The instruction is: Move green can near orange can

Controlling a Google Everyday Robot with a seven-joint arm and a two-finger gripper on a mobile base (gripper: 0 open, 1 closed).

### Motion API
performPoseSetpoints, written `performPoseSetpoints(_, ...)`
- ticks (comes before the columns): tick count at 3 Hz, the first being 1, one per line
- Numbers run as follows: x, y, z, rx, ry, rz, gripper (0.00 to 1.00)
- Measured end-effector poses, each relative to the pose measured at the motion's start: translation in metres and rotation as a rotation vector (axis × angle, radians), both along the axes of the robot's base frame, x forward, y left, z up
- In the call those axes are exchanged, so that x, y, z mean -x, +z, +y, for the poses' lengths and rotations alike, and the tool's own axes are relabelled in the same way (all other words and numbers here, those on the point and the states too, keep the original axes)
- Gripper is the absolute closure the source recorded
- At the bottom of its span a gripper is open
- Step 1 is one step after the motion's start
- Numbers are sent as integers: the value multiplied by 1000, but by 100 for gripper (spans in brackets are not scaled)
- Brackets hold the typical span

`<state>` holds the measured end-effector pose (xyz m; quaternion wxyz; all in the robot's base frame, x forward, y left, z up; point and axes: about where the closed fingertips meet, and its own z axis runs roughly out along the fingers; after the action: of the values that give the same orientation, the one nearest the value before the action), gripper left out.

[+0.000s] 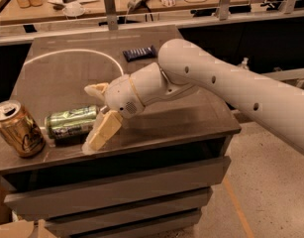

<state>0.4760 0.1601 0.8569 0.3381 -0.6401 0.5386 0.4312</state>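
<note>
**A:** What sits nearest, along the front edge of the desk (62,78)?

**B:** The orange can (18,129), upright at the front-left corner. The green can (71,123) lies on its side just to its right, along the front edge, with a narrow gap between the two.

**A:** And the gripper (92,116)?

**B:** It is at the green can's right end with its jaws spread wide, holding nothing. The near finger (103,132) slants down in front of that end and the other stands behind it. I cannot tell whether either touches the can.

**A:** How will the can handle?

**B:** Lightly, I judge. It has a thin metal wall that is smooth and slippery and easy to dent under a hard squeeze. On its side it may roll at a nudge. If it needs another grip, I would take it across the middle of the barrel, not by the silver ends.

**A:** Is the task close to done?

**B:** It looks so, since green already lies beside orange.

**A:** Further back?

**B:** The arm (230,83) comes in over the right edge. A dark packet (139,52) lies toward the far edge, and a cluttered bench (42,15) stands beyond.
</note>
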Motion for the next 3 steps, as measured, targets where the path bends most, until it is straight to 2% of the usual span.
performPoseSetpoints(2, -12, 4, -11, -13, -42, -39, 0)
performPoseSetpoints(3, -33, 10, -46, 4, -156, -78, 0)
